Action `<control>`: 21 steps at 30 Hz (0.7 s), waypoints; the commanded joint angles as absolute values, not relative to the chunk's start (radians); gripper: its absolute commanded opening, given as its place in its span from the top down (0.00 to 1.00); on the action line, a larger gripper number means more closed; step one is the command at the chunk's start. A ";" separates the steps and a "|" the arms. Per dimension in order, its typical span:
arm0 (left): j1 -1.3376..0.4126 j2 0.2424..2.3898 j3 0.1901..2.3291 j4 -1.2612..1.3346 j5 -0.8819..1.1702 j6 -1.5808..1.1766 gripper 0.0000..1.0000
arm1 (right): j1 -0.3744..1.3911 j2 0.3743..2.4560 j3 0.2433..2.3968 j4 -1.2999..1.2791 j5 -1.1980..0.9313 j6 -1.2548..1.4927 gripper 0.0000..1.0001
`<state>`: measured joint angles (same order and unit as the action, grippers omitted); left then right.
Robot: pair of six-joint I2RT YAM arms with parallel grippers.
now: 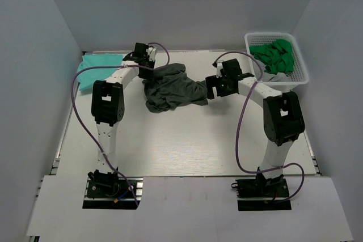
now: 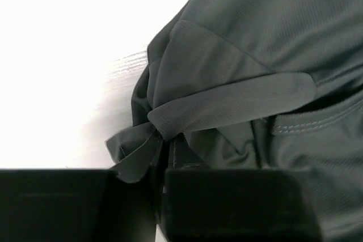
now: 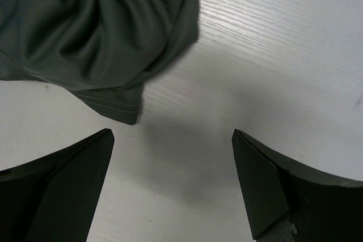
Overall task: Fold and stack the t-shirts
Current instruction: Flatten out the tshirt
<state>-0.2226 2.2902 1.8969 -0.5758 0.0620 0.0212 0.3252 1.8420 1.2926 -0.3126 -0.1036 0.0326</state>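
left claw (image 2: 160,168) clenched on a bunched fold of the dark grey-green t-shirt (image 1: 170,88), at the shirt's far-left edge; the shirt lies crumpled mid-counter (image 1: 181,145), between the two arms. right claw (image 3: 173,134) released, jaws wide, hovering over bare counter just beside the shirt's right hem (stitched edge in view, not touching the fingers). mint-teal t-shirt (image 1: 97,67) lies at the far-left corner of the counter, beyond the left arm. white basket (image 1: 271,34) at far right holds the bright green t-shirt (image 1: 275,54), with the pale grey t-shirt (image 1: 279,76) at its near side
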 commanded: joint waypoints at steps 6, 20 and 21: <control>-0.221 2.240 1.899 -0.549 0.080 -0.024 1.00 | 0.416 1.960 1.416 -0.322 -0.126 -0.055 0.12; -0.202 2.072 1.776 -0.520 0.044 -0.143 1.00 | 0.474 2.025 1.384 -0.319 -0.092 -0.057 0.62; -0.202 2.072 1.776 -0.520 0.044 -0.143 1.00 | 0.474 2.025 1.384 -0.319 -0.092 -0.057 0.62</control>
